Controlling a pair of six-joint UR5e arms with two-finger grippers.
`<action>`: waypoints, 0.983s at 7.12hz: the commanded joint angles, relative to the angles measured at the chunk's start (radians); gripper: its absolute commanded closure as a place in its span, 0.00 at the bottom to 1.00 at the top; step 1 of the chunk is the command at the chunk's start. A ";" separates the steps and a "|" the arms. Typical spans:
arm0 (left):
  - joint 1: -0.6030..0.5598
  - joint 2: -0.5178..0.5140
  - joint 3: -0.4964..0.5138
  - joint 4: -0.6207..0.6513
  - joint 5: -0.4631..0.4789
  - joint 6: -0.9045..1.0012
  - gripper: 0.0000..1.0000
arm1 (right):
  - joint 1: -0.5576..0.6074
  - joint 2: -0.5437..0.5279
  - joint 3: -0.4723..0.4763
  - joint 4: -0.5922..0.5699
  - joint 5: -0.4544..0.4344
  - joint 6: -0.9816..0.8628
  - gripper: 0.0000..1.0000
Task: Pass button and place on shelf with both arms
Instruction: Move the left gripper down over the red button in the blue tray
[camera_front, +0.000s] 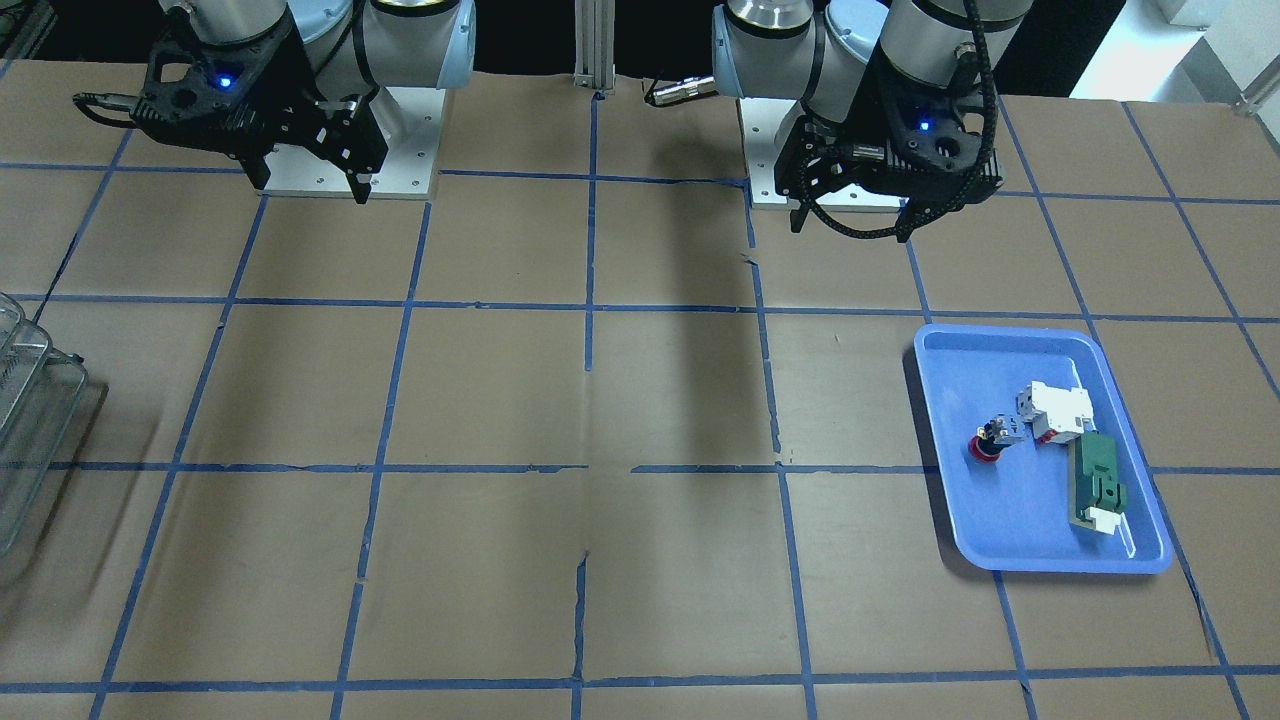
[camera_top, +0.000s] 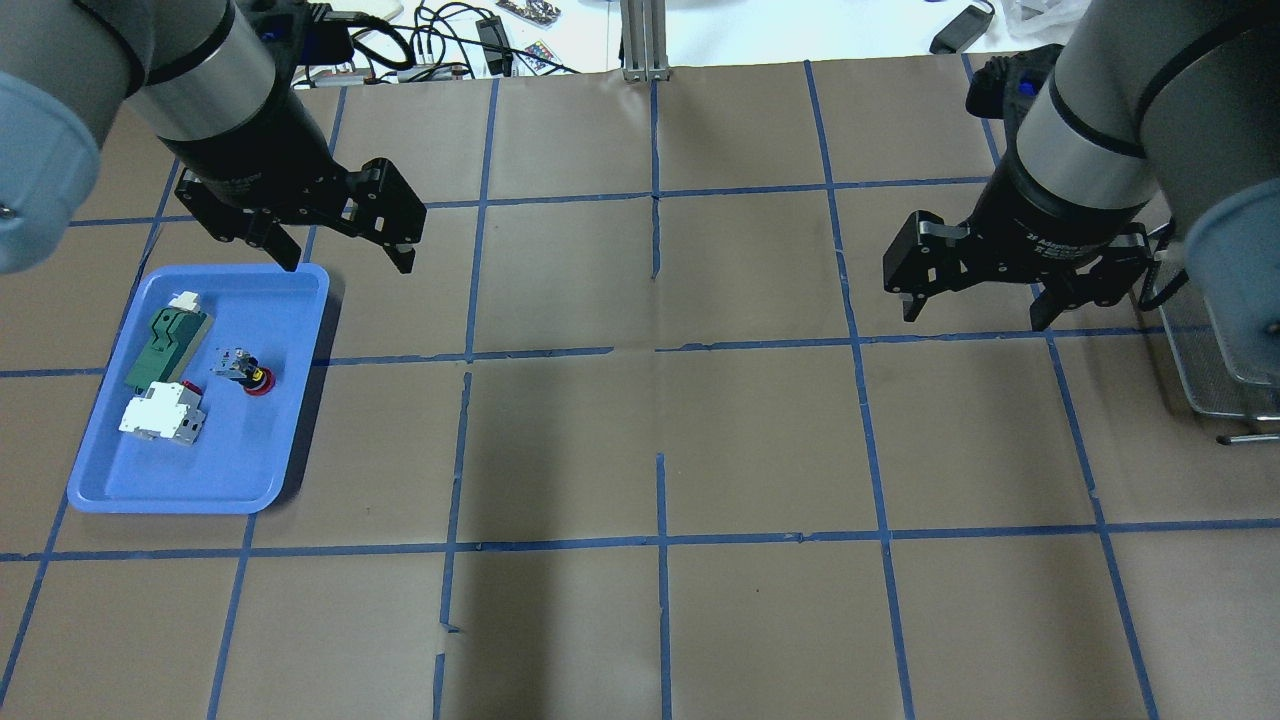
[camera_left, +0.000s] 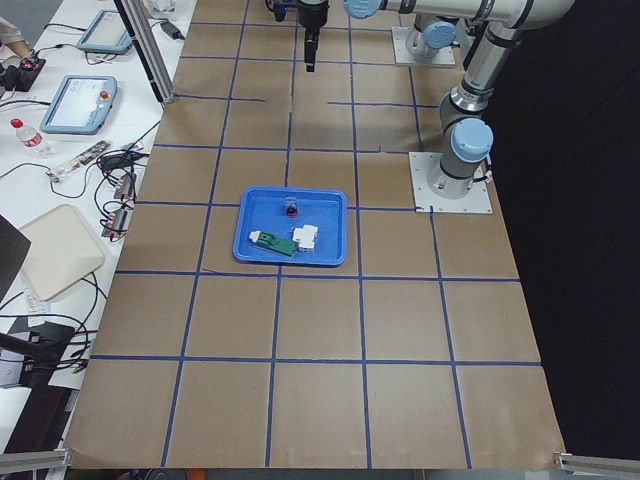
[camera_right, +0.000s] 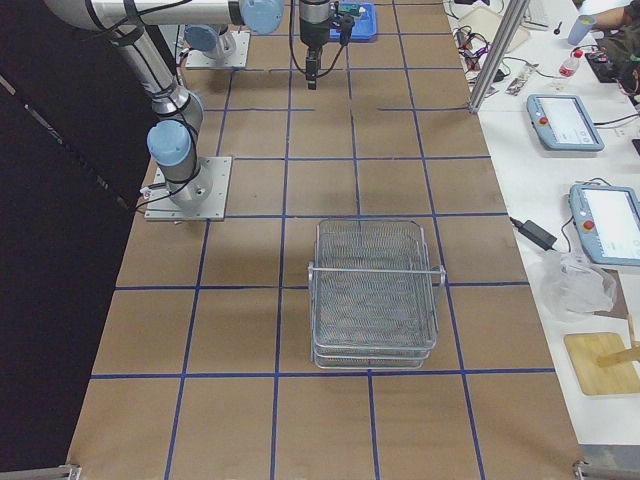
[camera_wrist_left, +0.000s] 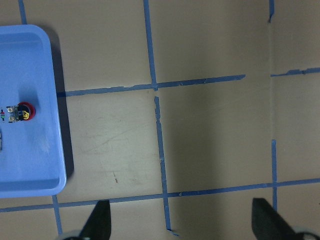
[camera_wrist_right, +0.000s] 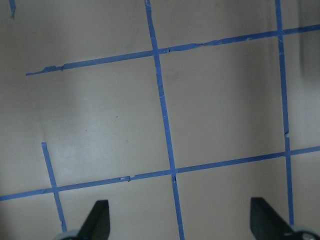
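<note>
The button (camera_top: 248, 376), with a red cap and black body, lies on its side in the blue tray (camera_top: 200, 470). It also shows in the front-facing view (camera_front: 990, 443) and at the left edge of the left wrist view (camera_wrist_left: 21, 112). My left gripper (camera_top: 347, 262) is open and empty. It hovers above the table just beyond the tray's far right corner, apart from the button. My right gripper (camera_top: 973, 316) is open and empty, raised over bare table left of the wire shelf (camera_top: 1215, 360). The shelf shows whole in the right side view (camera_right: 375, 290).
The tray (camera_front: 1010, 510) also holds a white blocky part (camera_top: 160, 413) and a green rectangular part (camera_top: 167, 335) left of the button. Blue tape lines grid the brown table. Cables and tablets lie past the table's far edge.
</note>
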 joint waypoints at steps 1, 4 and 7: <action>-0.001 0.004 -0.001 -0.002 0.001 0.000 0.00 | 0.000 0.000 0.002 -0.002 0.004 0.002 0.00; 0.025 -0.012 -0.040 0.037 0.004 0.015 0.00 | 0.000 0.000 0.002 -0.002 -0.001 0.001 0.00; 0.253 -0.102 -0.070 0.144 0.006 0.204 0.00 | 0.000 0.000 0.002 -0.002 0.002 0.001 0.00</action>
